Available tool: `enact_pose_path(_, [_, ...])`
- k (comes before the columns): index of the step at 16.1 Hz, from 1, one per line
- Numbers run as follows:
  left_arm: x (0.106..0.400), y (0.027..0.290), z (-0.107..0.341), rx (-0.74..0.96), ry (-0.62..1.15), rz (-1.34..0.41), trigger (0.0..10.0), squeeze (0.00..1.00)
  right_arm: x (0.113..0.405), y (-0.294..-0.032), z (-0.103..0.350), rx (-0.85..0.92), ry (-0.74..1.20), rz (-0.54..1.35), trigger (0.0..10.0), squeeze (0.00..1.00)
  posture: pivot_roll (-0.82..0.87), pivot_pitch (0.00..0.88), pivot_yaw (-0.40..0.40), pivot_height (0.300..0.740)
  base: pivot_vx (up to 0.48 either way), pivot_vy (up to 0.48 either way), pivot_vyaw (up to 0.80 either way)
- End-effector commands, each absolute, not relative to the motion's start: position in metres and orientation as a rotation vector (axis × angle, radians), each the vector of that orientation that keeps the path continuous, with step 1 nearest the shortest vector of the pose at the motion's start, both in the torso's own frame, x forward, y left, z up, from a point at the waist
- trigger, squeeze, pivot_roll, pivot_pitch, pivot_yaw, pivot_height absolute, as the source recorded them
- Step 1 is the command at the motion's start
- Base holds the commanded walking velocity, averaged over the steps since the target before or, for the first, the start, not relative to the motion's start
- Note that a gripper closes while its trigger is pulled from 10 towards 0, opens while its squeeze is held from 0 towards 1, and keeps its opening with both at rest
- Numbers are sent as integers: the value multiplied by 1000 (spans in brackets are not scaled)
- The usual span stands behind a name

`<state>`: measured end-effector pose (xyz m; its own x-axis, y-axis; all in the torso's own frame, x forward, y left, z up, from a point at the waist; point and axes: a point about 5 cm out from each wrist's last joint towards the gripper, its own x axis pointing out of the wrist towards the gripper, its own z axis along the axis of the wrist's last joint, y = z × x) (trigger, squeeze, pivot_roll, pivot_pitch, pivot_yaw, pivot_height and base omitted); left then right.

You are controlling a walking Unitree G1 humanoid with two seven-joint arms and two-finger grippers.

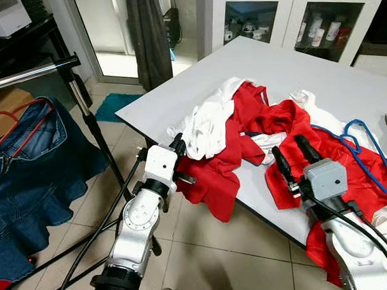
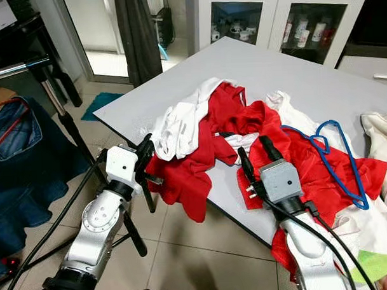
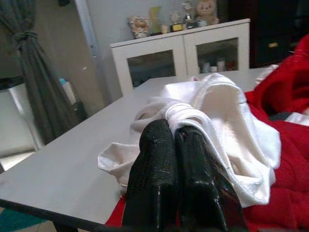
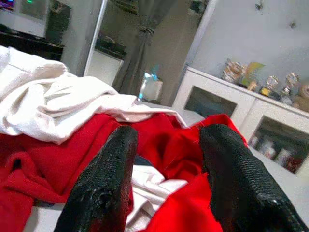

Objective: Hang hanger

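The blue wire clothes hanger (image 2: 337,154) lies flat on crumpled red fabric (image 2: 309,166) on the right side of the white tabletop (image 1: 318,70), beyond and to the right of the right end effector (image 2: 256,157); nothing grips it, so the step in hand looks like the reach for it. Nearest, the right end effector rests at the tabletop's front edge over the red fabric, fingers spread wide and empty. The left end effector (image 1: 179,145) sits at the front left edge with its fingers pressed together, tips against a bunched white garment (image 1: 209,125), holding nothing that I can make out. Further left stands a metal clothes rail (image 1: 32,71) bearing a denim skirt (image 1: 29,170). The next move probably calls for the right end effector to travel forward and rightward, close on the wire, then carry it across to the rail.
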<state>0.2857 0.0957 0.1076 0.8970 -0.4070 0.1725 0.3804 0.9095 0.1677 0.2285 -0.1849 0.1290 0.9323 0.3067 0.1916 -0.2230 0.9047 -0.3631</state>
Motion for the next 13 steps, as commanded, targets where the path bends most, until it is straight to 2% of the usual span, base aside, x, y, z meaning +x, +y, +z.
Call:
enact_pose_path(1, [284,92,110,145,-215,-469,10000,0,227,-186,126,-379,-243,346,10000,0,46,0,72,740,0,0,0])
enact_pose_path(8, [283,90,111,172,-223,-543,10000,0,235,-178,132,-405,-289,433,10000,0,63,0,61,740,0,0,0])
enact_pose_path(13, [284,91,110,166,-221,-529,10000,0,241,-177,132,-390,-297,402,10000,0,68,0,48,740,0,0,0])
